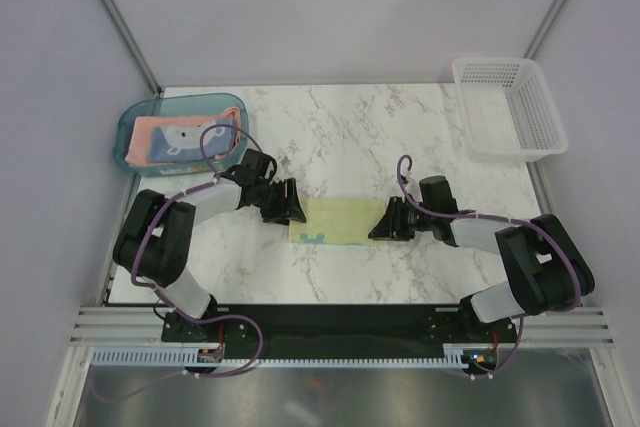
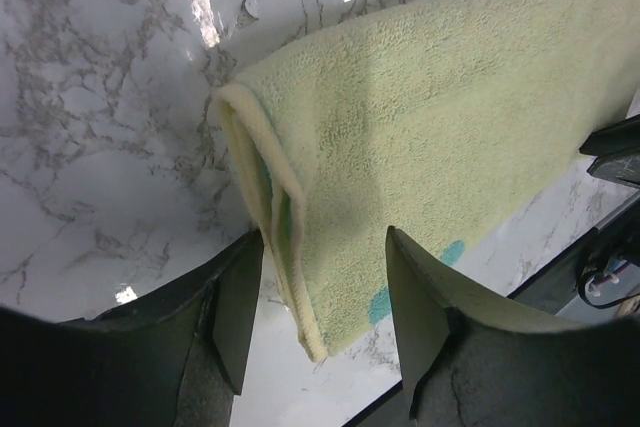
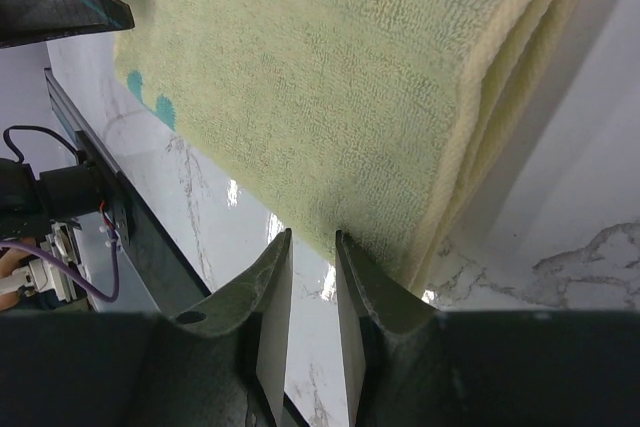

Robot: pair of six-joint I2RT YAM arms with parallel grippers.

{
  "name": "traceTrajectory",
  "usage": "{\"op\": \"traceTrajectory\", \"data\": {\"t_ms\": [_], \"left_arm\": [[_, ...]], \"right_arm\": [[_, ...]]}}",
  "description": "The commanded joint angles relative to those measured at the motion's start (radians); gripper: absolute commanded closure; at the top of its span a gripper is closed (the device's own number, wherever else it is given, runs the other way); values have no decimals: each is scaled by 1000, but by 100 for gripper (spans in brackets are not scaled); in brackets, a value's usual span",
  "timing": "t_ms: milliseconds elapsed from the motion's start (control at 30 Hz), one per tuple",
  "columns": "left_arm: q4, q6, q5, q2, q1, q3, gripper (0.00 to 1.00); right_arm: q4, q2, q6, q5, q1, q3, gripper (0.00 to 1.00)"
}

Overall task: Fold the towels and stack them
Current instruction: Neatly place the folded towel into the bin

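The yellow towel (image 2: 430, 117) is cut off by both wrist views' edges.

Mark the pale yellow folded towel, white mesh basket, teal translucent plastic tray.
pale yellow folded towel (image 1: 335, 219): top view, centre.
white mesh basket (image 1: 495, 61): top view, far rim.
teal translucent plastic tray (image 1: 121, 141): top view, left rim.

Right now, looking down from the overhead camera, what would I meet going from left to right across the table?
teal tray → left arm's fingers → pale yellow towel → right arm's fingers → white mesh basket
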Motion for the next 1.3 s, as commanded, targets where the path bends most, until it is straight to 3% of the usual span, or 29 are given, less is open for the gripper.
{"op": "traceTrajectory", "data": {"t_ms": [0,267,367,400,467,533,600,633,667,800,1000,1267], "left_arm": [[45,-46,12,29,-2,-32,41],[49,-68,1,55,-14,-40,53],[51,-68,22,82,-45,-9,65],[49,-68,21,84,-52,-5,76],[48,-72,16,78,-66,8,83],[17,-81,1,69,-69,40,97],[-38,-75,-51,53,-72,87,98],[-108,-71,-77,47,-75,147,98],[-138,-66,-105,41,-75,181,98],[-266,-38,-239,55,-75,353,98],[-506,49,-414,177,-57,647,98],[-690,176,-647,349,49,985,98]], "right_arm": [[46,-5,-27,-5,0,-6,69],[32,-77,-4,2,-1,-13,69],[21,-125,19,1,0,-3,68],[4,-139,21,-2,-1,5,66],[-23,-183,18,-4,0,29,64],[-66,-238,16,-4,0,46,62],[-103,-277,31,1,0,72,55],[-112,-318,42,7,-1,82,46],[-120,-341,53,16,0,92,3],[-152,-438,94,59,0,120,2],[-266,-446,56,50,-1,213,2],[-295,-449,16,56,-1,261,2]]}}
